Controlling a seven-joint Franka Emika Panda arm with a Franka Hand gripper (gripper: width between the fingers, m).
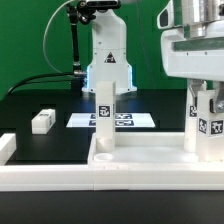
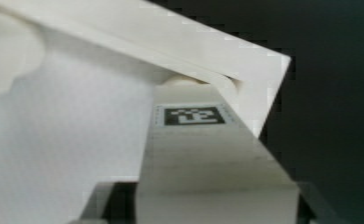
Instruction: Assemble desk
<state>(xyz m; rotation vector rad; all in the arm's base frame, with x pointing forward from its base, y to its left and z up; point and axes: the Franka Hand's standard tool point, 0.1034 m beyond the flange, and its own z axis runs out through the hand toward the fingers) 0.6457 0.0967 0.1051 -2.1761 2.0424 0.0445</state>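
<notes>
Our gripper (image 1: 205, 98) is clamped on a leg post (image 1: 203, 128), holding it upright at the near corner of the tabletop panel (image 1: 150, 160) on the exterior view's right. From that view's left, a spare leg (image 1: 42, 120) lies on the table (image 1: 25, 100) near its edge. A standing post (image 1: 105, 118) then occupies the panel's far left corner. We judge the second leg is being mounted. Next we must seat it squarely and keep it plumb.
</notes>
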